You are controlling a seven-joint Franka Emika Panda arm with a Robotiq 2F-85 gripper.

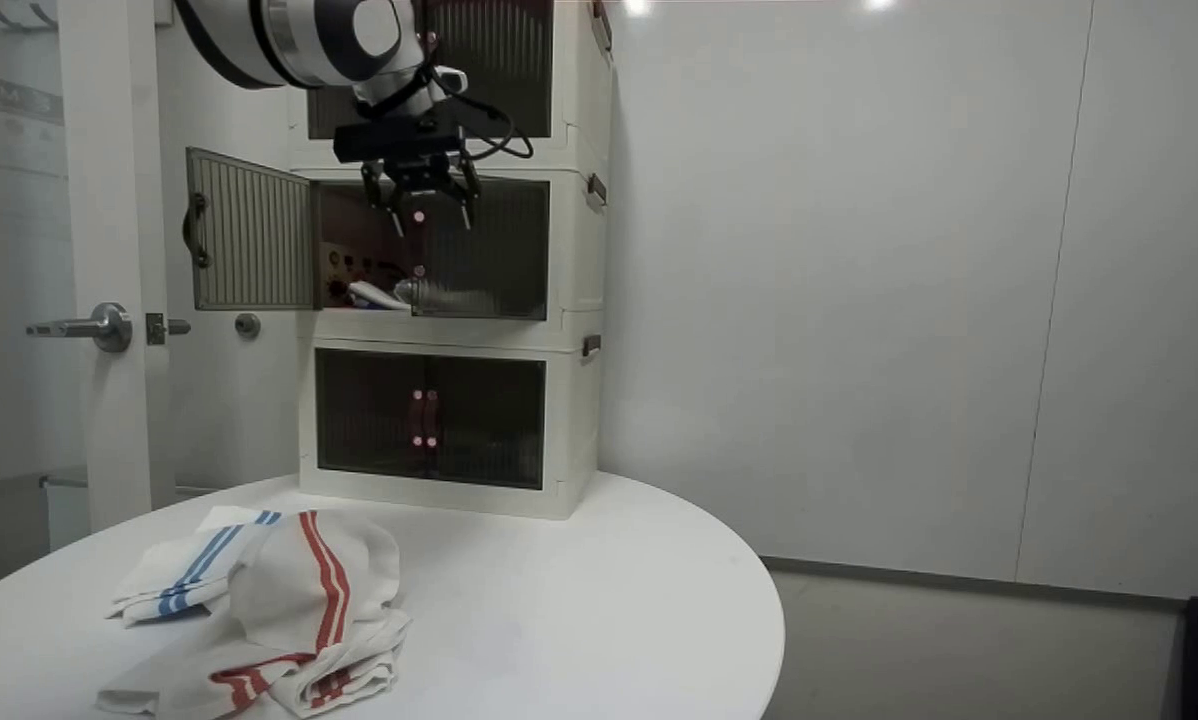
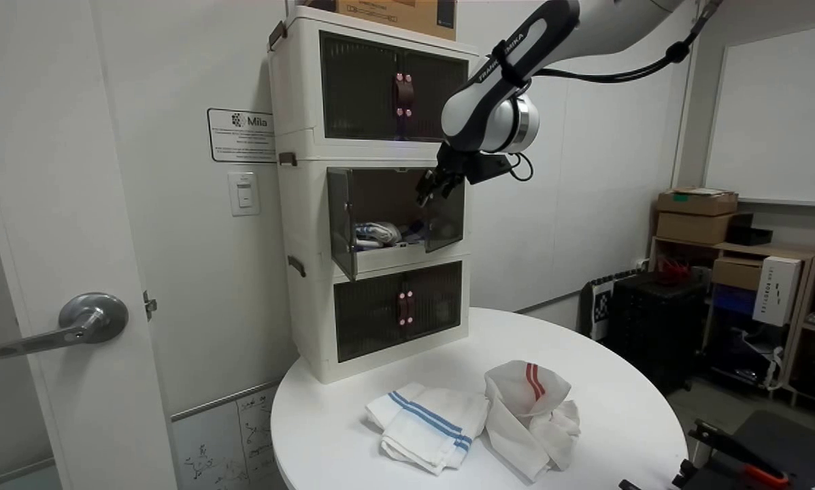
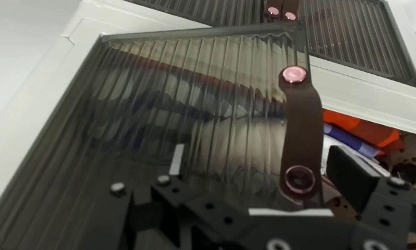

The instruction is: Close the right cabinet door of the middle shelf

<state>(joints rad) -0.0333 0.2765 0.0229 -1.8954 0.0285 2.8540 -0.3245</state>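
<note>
Gripper, jaws parted, held nothing; right cabinet door stood ajar; jaw snagging strap handle risked swinging door wider

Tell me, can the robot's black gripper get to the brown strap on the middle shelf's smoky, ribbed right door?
Probably yes: the open gripper hangs in front of the right door, and the wrist view shows nothing covering the strap.

middle shelf: left door swung out, right cabinet door ajar | gripper near it, contact unclear | striped cloths on table
</note>
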